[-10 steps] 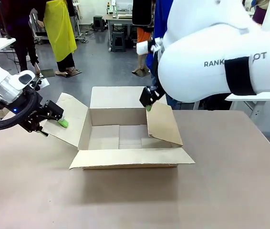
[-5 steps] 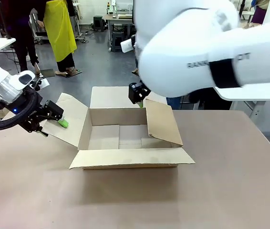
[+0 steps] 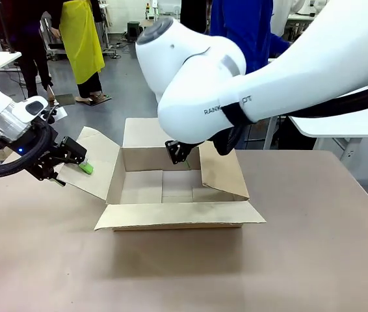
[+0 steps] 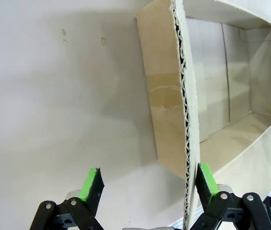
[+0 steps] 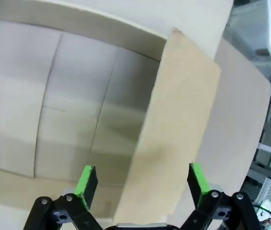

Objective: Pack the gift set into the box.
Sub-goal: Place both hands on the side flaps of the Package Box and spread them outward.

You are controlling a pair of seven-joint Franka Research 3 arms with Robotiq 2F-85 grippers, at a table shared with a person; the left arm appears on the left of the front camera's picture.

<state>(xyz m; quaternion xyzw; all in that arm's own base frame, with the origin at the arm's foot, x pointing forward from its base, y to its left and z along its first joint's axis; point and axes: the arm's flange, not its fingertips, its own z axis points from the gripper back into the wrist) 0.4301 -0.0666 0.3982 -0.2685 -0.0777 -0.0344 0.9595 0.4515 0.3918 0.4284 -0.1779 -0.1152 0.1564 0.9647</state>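
- Table (image 3: 314, 260): a plain brown top with the carton near its middle, exactly where it stood a second ago.
- Right arm (image 3: 236, 84): it has swung from the 3 o'clock side toward 9 o'clock and now spans the far half of the scene.
- Box (image 3: 177, 216): an open corrugated carton that has not shifted. Its floor is bare cardboard, so nothing is packed yet.
- Right flap (image 3: 224, 170): at the box's 3 o'clock side, it still leans inward over the opening and partly narrows the mouth.
- Left flap (image 3: 98, 164): at 9 o'clock, it is folded outward as before.
- Right gripper (image 3: 181, 151): it has travelled from the right flap's far corner to the far wall, around the box's 12 o'clock. Its wrist camera shows the green fingers (image 5: 88, 178) spread apart with the right flap beneath them, holding nothing. Whether it touches the flap cannot be told.
- Left gripper (image 3: 75, 159): it has not moved. Its fingers (image 4: 91, 182) are apart, straddling the left flap's raw edge, which runs close by one pad.
- Meaning, as a judgement: the opening is still being prepared, with the left side held back and the right flap not yet cleared.
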